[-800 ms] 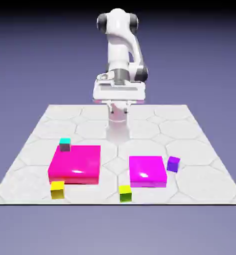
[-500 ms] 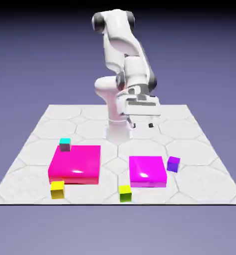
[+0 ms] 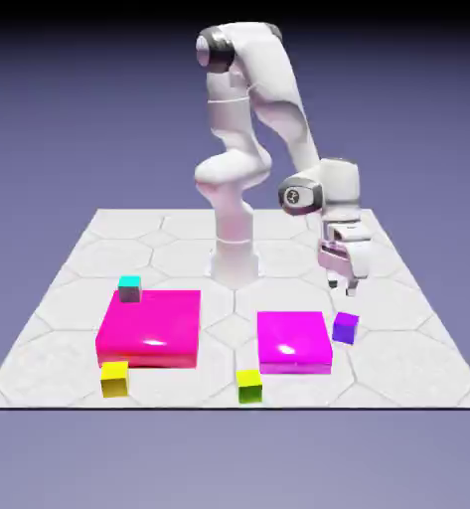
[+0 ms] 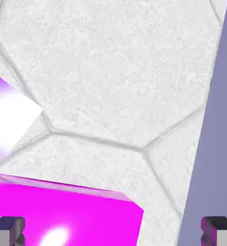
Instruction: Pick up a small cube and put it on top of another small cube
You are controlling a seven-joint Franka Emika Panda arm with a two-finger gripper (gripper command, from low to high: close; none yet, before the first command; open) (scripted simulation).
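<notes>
Purple and glossy, the small cube (image 3: pixel 346 328) sits on the white patterned table (image 3: pixel 397 358), just beside the magenta block (image 3: pixel 293 336) on the side toward the exterior view's right. From that camera I see the gripper (image 3: pixel 342 288) above and a little behind the cube, pointing down, apart from it. The hand view gives me the fingers better: the two grey tips (image 4: pixel 7 231) stand wide open at the bottom corners, with nothing held between them. It catches only part of the purple cube, cut off by the left edge and washed out by a white glare, while the magenta block fills much of the lower left, bright highlight and all. It also shows me a strip of blue-violet backdrop past the table's edge along the right. Only the exterior view gives me the rest: the pinkish-red block (image 3: pixel 151 328) with a teal-topped cube (image 3: pixel 130 289) at its back edge, a yellow cube (image 3: pixel 114 379) near its front, and a yellow-green cube (image 3: pixel 249 386) in front of the magenta block.
</notes>
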